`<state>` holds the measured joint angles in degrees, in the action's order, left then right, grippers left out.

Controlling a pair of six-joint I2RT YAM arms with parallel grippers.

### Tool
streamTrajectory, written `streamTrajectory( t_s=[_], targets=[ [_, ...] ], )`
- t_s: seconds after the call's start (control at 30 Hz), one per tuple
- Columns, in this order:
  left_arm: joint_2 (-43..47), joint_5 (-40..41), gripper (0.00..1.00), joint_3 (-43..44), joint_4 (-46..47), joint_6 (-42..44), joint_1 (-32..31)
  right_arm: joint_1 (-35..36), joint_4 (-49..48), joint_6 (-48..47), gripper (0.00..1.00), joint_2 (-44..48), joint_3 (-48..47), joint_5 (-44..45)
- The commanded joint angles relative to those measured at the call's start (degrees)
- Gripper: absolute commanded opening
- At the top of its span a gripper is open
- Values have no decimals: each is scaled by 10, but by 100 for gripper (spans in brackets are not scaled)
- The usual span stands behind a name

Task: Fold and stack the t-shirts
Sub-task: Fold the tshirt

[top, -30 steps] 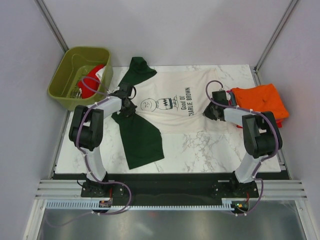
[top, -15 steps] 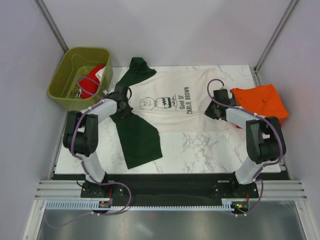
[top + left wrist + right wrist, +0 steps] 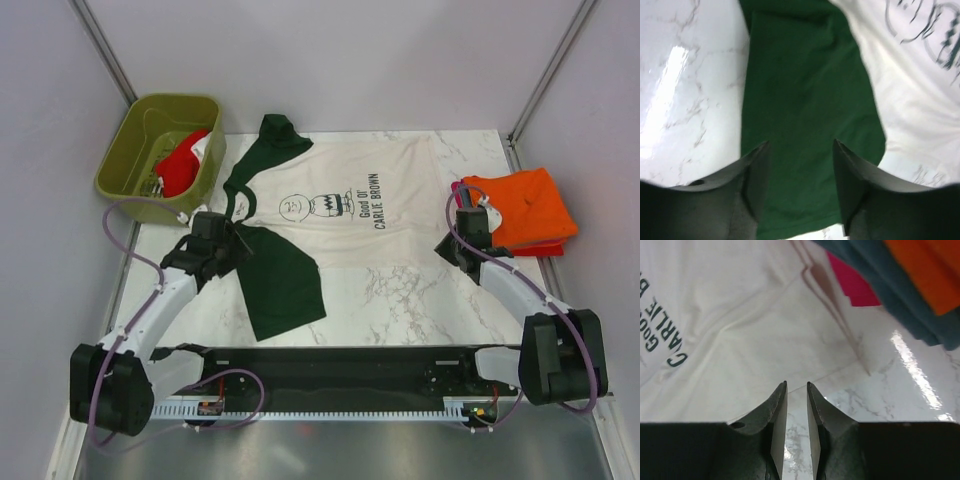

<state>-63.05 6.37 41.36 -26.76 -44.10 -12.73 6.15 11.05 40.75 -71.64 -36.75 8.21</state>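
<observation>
Cream tee (image 3: 350,215) w/ dk green sleeves & collar lies flat in the middle, print up, collar to L, hem to R. Near sleeve (image 3: 280,285) spread flat; far sleeve (image 3: 272,140) bunched. R side: folded stack w/ orange tee (image 3: 525,205) on top, grey-blue tee (image 3: 900,290) under it, pink-red tee (image 3: 852,282) at bottom. Red tee (image 3: 180,172) crumpled in bin (image 3: 130,125).

The top external camera looks steeply down from above and behind the arm bases onto the whole white marble-patterned table (image 3: 420,290). The left wrist camera hangs close over the cream cloth t-shirt with dark green sleeves (image 3: 910,110) near the left edge. The right wrist camera, equally close, shares that shirt's hem, with the folded orange cloth t-shirt (image 3: 925,265) toward the right edge.
</observation>
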Motion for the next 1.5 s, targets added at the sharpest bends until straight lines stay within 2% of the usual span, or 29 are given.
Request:
streamTrajectory(
  t_s=[0.0, 0.07, 0.1, 0.13, 0.4, 0.53, 0.7, 0.9, 1.03, 1.17, 1.47],
  targets=[
    [42, -27, 68, -29, -49, -28, -2, -31, 10, 20, 30, 4, 5, 44],
    [71, -27, 86, -42, -65, -36, -1, -46, 19, 26, 35, -7, 1, 57],
    [79, -28, 87, -45, -80, -37, -1, -50, 19, 28, 38, -11, 2, 60],
    [88, -28, 87, -52, -87, -40, -1, -54, 19, 30, 49, -17, 5, 69],
    [165, -61, 84, -93, -138, -87, -3, -59, -9, 48, 45, -45, 23, 70],
    [169, -61, 81, -116, -144, -114, -4, -59, -23, 65, 41, -52, 38, 66],
    [139, -61, 80, -126, -143, -123, -5, -60, -40, 73, 41, -58, 50, 79],
    [116, -71, 77, -132, -140, -132, -19, -59, -54, 77, 28, -71, 53, 83],
    [116, -65, 75, -136, -140, -148, -41, -60, -59, 78, 0, -56, 62, 91],
    [100, -50, 66, -141, -140, -168, -61, -59, -67, 77, 0, -40, 73, 93],
    [80, -52, 62, -133, -169, -201, -118, -59, -78, 75, 0, -43, 79, 81]
  ],
)
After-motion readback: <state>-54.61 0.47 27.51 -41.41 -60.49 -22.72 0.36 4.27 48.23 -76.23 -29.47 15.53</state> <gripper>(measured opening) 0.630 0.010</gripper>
